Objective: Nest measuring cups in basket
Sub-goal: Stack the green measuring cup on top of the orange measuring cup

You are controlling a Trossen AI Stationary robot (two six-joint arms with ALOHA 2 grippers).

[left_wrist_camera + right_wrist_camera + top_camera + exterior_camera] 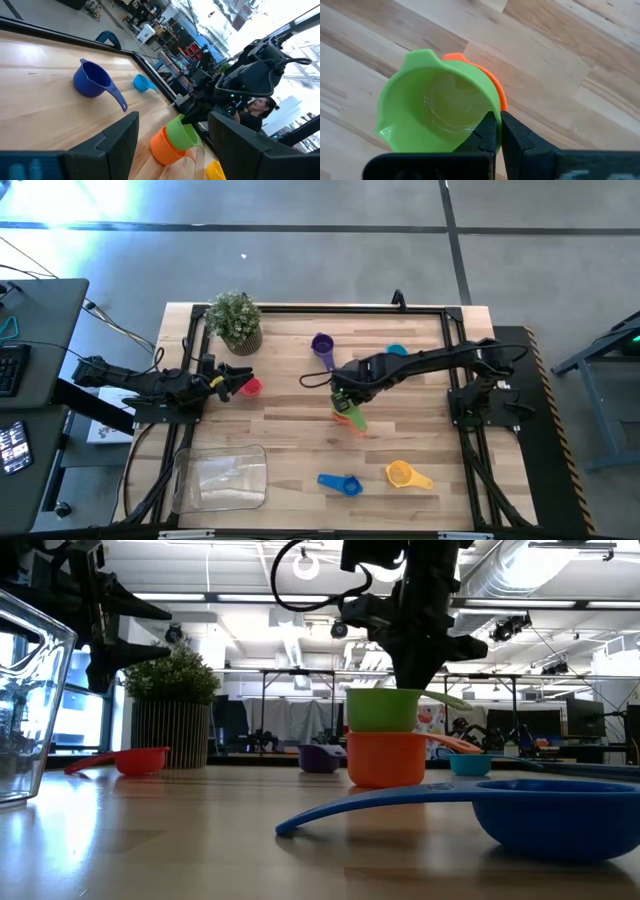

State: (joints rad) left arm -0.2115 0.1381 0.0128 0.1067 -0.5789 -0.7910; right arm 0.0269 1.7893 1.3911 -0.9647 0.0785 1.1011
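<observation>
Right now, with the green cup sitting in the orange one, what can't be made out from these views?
- The orange cup: mostly covered by the green cup in the right wrist view.
- The yellow cup: cut off by the left wrist view's edge.
- The basket: cropped in the low view.

**Four camera views, one shared stack**

The table [300, 430] is seen whole from straight overhead. It is viewed level from table-top height, very near the blue cup [560, 815], facing the room. The left wrist view looks obliquely across the tabletop. The right wrist view looks down closely. The green cup [437, 110] on the orange cup [492, 82] is shared by all four.
</observation>
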